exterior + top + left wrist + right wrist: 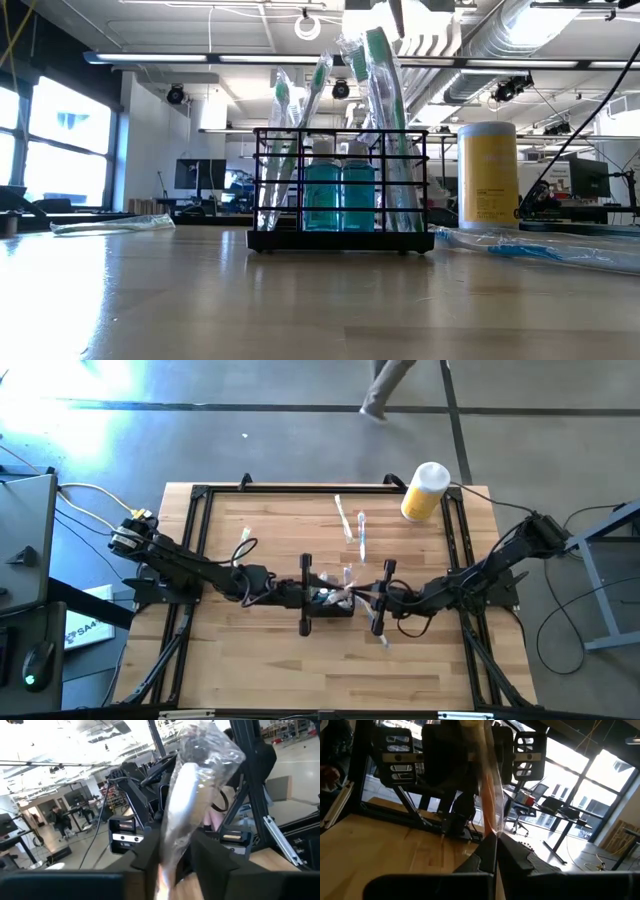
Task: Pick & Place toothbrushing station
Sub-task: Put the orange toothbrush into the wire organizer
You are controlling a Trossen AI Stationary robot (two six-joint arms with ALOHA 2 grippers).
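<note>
Wooden table (pixel 250 660), black wire-mesh caddy (pixel 330 603) at centre.
My left gripper (pixel 172 865) half-closed around wrapped toothbrush (pixel 182 795), steadying it upright; right gripper (pixel 495 851) pinched shut on the same wrapper (pixel 487 780).

The small black wire-mesh rectangular caddy (pixel 342 190) stands upright and level on the pale wooden table, near the middle of it in the high view (pixel 331 601). Its open grid walls rise from a solid black base. Inside stand two teal bottles side by side, and several wrapped toothbrushes with green and white handles lean upward, reaching well above its rim.
</note>
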